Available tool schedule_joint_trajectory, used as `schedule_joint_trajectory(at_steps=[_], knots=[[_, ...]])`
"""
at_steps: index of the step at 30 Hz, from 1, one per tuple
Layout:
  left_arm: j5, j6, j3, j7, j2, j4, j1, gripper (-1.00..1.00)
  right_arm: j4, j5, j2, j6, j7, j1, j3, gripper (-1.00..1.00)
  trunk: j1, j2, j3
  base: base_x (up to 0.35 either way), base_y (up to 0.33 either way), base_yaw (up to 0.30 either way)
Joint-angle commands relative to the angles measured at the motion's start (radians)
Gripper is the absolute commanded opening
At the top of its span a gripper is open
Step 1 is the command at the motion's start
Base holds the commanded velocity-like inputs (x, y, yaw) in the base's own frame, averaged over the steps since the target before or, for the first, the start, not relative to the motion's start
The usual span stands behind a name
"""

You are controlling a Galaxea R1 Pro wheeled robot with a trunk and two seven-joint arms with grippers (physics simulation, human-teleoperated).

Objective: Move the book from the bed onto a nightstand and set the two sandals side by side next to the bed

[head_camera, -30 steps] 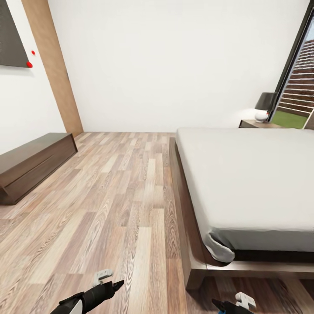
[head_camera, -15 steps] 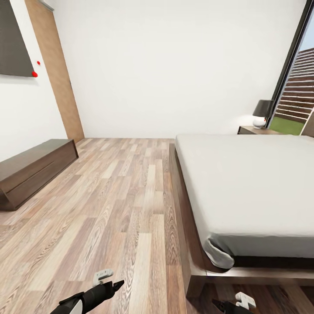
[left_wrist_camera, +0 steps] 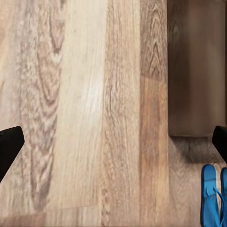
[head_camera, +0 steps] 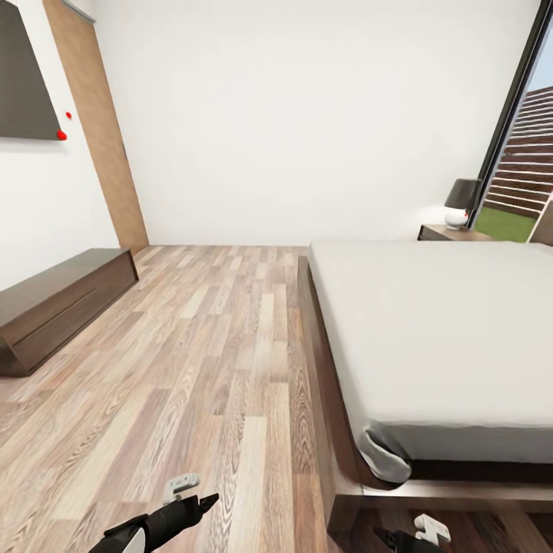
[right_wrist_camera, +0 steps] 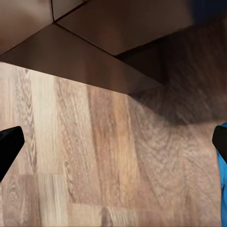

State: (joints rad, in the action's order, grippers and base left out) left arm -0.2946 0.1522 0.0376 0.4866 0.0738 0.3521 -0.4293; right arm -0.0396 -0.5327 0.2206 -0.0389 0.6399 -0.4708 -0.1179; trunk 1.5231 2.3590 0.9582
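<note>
1. Bedroom in head view: bed (head_camera: pixel 438 338) at right, pale mattress bare over all the visible part; book not seen on it.
2. Nightstand (head_camera: pixel 449 233) beyond the bed's far corner, near the window (head_camera: pixel 513 146), carrying a lamp (head_camera: pixel 462 203).
3. Long dark cabinet (head_camera: pixel 57 303) against the left wall; plank floor (head_camera: pixel 200 361) between it and the bed.
4. Sandals (left_wrist_camera: pixel 213 195) seen in left wrist view: two blue flip-flops lying close together on the floor, just beside the corner of the bed's dark base (left_wrist_camera: pixel 196 71). Blue edge also at the margin of the right wrist view, too little to identify.
5. Left end effector (left_wrist_camera: pixel 113 144): fingers spread wide, nothing between them, floor beneath. Low in head view too.
6. Right end effector (right_wrist_camera: pixel 113 142): likewise wide and holding nothing, above floor by the bed base.
7. Step in hand, by judgement: approach and search; neither item grasped, book not yet located.
8. Next move, by judgement: turn view further over the bed to find the book, or lower an arm toward the sandals by the bed corner.
</note>
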Motion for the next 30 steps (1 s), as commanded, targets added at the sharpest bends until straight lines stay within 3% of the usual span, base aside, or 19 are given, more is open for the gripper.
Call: schedule_joint_trajectory(at_steps=[1,30], knots=[[-0.008,0.010,0.004,0.005,0.000,0.001,0.000,1.00,0.000,-0.010,0.000,-0.004,0.003,0.000,-0.008,1.00,-0.004,-0.007,-0.002,0.000,0.000,0.000],[-0.008,0.010,0.005,0.004,0.000,0.001,0.000,1.00,0.000,-0.016,0.002,-0.004,0.006,0.000,-0.008,1.00,-0.115,-0.210,-0.093,0.000,0.000,0.000]])
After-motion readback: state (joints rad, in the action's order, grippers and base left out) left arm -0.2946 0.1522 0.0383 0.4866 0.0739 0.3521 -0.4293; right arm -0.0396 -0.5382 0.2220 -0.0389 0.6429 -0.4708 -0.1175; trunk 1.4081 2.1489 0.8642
